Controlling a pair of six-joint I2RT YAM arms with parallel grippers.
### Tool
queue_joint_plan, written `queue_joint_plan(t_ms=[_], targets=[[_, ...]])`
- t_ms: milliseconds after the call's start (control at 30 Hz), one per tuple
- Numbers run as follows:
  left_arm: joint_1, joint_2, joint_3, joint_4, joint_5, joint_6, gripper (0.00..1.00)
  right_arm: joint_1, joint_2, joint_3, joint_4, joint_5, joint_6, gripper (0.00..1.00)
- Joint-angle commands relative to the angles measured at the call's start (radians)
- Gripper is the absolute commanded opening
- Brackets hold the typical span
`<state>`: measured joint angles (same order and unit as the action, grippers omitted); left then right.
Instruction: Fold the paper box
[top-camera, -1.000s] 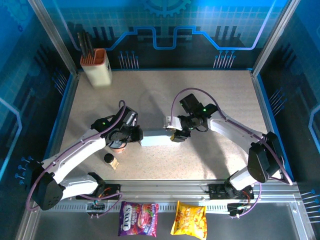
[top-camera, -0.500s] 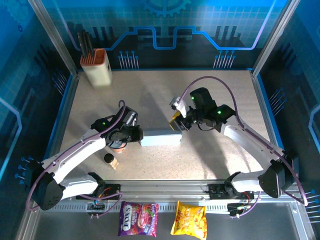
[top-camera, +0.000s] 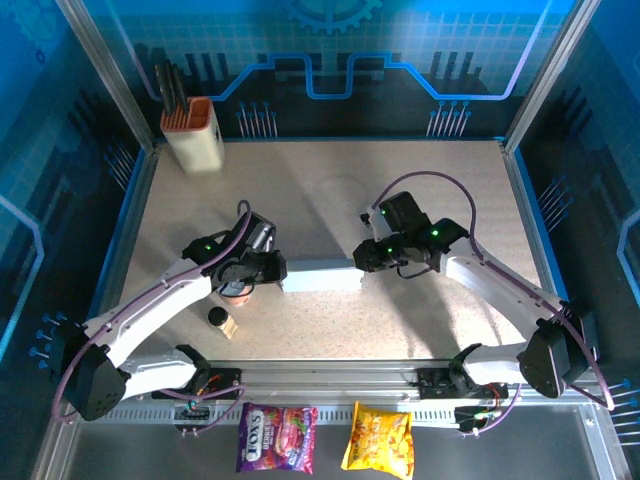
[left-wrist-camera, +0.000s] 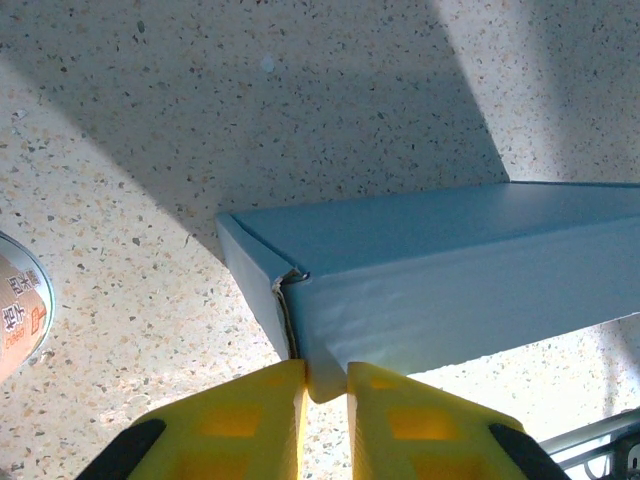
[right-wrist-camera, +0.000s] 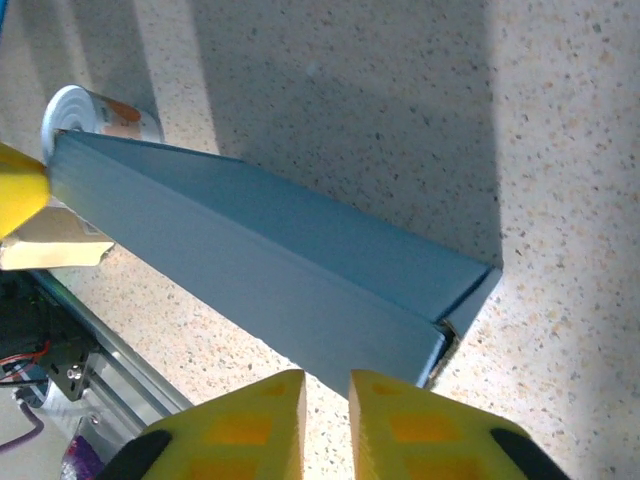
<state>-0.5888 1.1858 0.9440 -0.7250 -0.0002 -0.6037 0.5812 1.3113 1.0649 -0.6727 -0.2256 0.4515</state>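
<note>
Two arms work one paper box (top-camera: 320, 274), lying mid-counter (top-camera: 320, 190) as a long, closed-looking sleeve that runs left to right between them. On the left, the left gripper (left-wrist-camera: 326, 372) has its fingers clamped on a thin edge at the box's near left corner, pinning that end. That end looks tucked, with a small gap at the corner seam. On the right, the right gripper (right-wrist-camera: 327, 385) has fingers nearly together with nothing seen between them, just beside the right end, where a small end flap sits not quite flush.

Step, judged: closing the right end, late in the fold. Next move probably calls for a nudge on that flap while the left side holds. Thin card may buckle, or the box may slide.

Around:
- cream holder with orange top (top-camera: 192, 133), back left, well apart
- can (left-wrist-camera: 15, 310), just beside the box's left end
- dark-capped bottle (top-camera: 220, 320), near it
- purple snack bag (top-camera: 277, 437) and yellow snack bag (top-camera: 379, 438), off the counter in front

Nothing blocks the flap.
</note>
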Motion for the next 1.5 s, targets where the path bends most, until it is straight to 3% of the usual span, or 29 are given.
queue_joint_plan(t_ms=[0, 300, 767, 1233, 1467], targets=[[0.001, 0.021, -0.036, -0.034, 0.004, -0.007, 0.19, -0.004, 0.013, -0.021, -0.032, 0.039, 0.053, 0.16], [0.001, 0.002, -0.022, -0.036, 0.002, -0.004, 0.20, 0.002, 0.091, -0.094, -0.011, 0.094, 0.057, 0.13], [0.001, 0.048, 0.143, -0.040, 0.029, 0.057, 0.19, 0.009, 0.083, -0.083, -0.034, 0.115, 0.056, 0.12], [0.010, 0.060, -0.092, -0.011, 0.006, 0.027, 0.09, 0.011, 0.077, -0.064, -0.054, 0.126, 0.060, 0.11], [0.011, 0.047, -0.092, -0.004, 0.009, 0.023, 0.09, 0.020, 0.086, 0.044, -0.050, 0.076, 0.046, 0.11]])
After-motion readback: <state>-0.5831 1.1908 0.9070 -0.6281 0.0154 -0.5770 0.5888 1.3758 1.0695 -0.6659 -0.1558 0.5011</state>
